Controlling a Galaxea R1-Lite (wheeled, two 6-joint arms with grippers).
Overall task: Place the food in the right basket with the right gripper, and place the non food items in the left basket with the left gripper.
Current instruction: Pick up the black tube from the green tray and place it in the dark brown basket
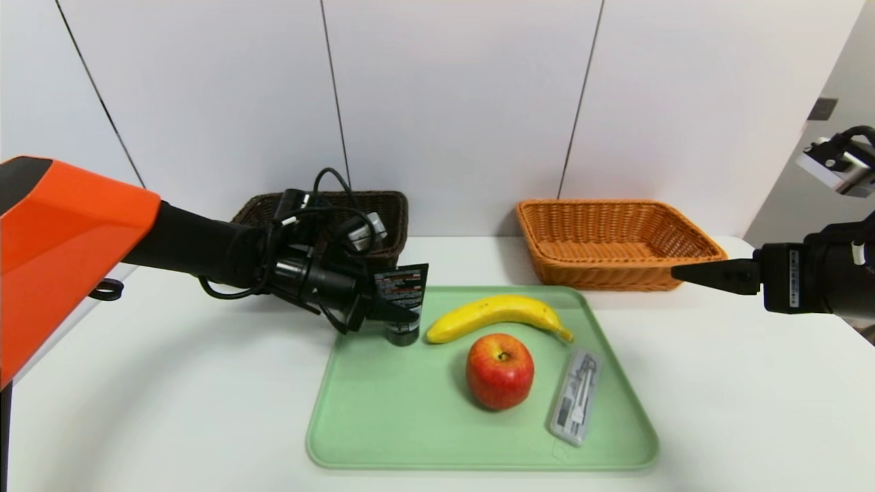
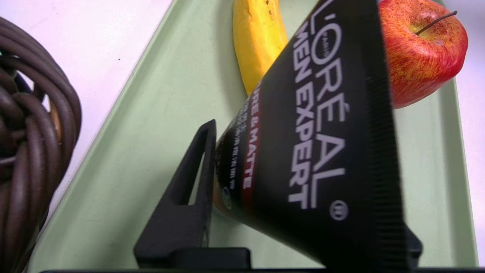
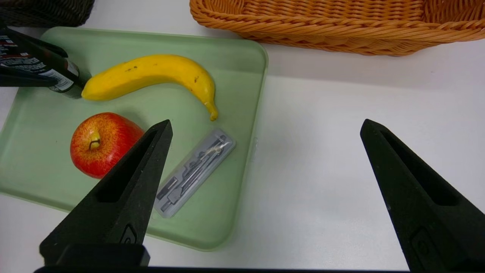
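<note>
Green tray (image 1: 383, 430) bears banana (image 1: 489, 314) beside left end effector (image 1: 409, 311) gripping tube (image 1: 403, 290); right end effector (image 3: 267, 120) wide, off tray.

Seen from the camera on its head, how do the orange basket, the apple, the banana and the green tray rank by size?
Largest to smallest, by area covered:
1. green tray
2. orange basket
3. banana and apple: too alike to rank
</note>
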